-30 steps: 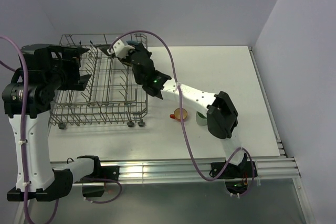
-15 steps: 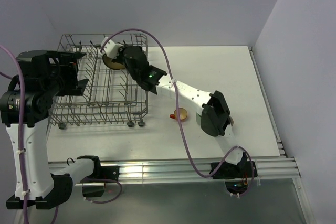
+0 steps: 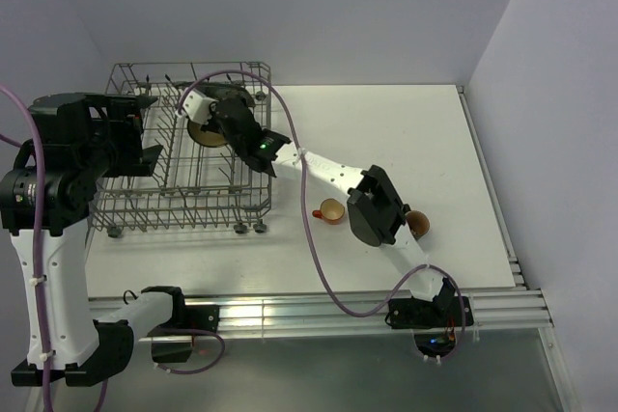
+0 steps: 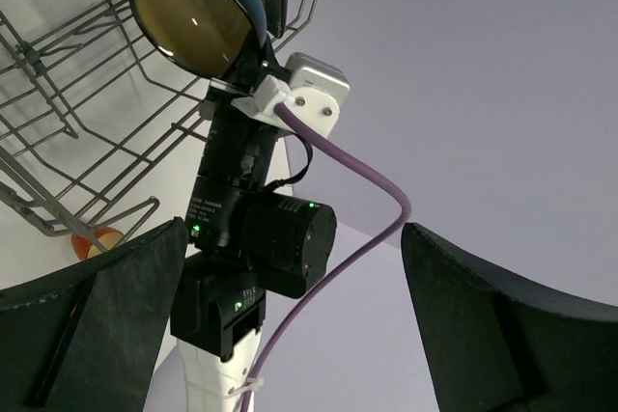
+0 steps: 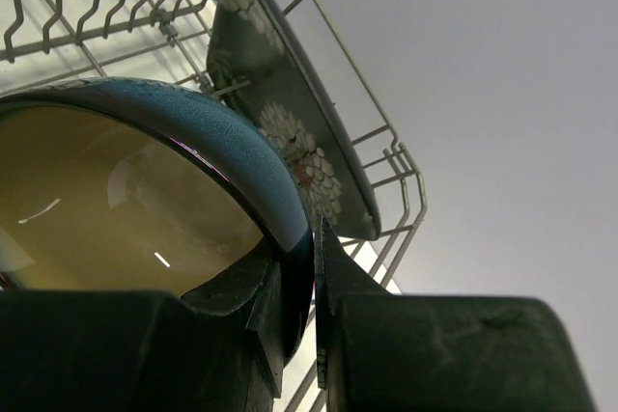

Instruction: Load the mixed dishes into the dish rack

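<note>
The blue bowl (image 5: 126, 200) gleams, glazed and smooth; the dish rack (image 3: 183, 205) is thin grey metal wire.

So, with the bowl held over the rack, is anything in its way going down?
Nothing visible. The right pincer holds the blue bowl by its rim above the dish rack, and the tines under it look bare. The dark floral plate stands on edge behind the bowl, not beneath it.
</note>
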Robot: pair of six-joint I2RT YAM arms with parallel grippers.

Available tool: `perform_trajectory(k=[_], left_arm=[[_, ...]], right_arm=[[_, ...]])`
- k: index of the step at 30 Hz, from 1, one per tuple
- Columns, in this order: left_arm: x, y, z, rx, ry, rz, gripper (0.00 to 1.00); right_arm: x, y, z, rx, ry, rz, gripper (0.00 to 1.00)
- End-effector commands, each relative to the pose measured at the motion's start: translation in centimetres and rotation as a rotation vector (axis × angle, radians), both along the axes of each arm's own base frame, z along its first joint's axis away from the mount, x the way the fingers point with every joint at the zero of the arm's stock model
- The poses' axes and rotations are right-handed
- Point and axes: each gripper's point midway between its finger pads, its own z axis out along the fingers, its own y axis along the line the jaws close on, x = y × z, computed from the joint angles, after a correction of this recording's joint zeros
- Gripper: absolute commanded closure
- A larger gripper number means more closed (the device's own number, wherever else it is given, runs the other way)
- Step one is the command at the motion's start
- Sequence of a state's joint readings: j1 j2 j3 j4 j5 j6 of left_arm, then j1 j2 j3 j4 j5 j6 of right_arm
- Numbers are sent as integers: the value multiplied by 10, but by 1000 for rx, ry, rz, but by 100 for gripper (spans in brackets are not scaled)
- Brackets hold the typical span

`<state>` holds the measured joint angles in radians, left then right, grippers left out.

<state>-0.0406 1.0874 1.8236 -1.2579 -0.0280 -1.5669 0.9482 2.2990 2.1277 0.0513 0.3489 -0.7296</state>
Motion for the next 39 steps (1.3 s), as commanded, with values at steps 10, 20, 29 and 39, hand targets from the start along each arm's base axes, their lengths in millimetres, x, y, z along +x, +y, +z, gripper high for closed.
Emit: perform_trajectory(k=[10, 20, 29, 39], left_arm=[[-4, 4, 2, 8, -14, 16, 1], [-5, 3, -3, -2, -10, 20, 1], [-7, 1, -7, -26, -17, 18, 1], [-6, 0, -7, -41, -18, 21, 1]], right_arm=[[20, 2, 81, 223, -200, -43, 100], [38, -4, 76, 200, -304, -97, 100], [43, -4, 63, 109, -355, -89, 100], [42, 0, 48, 41, -354, -57, 100]])
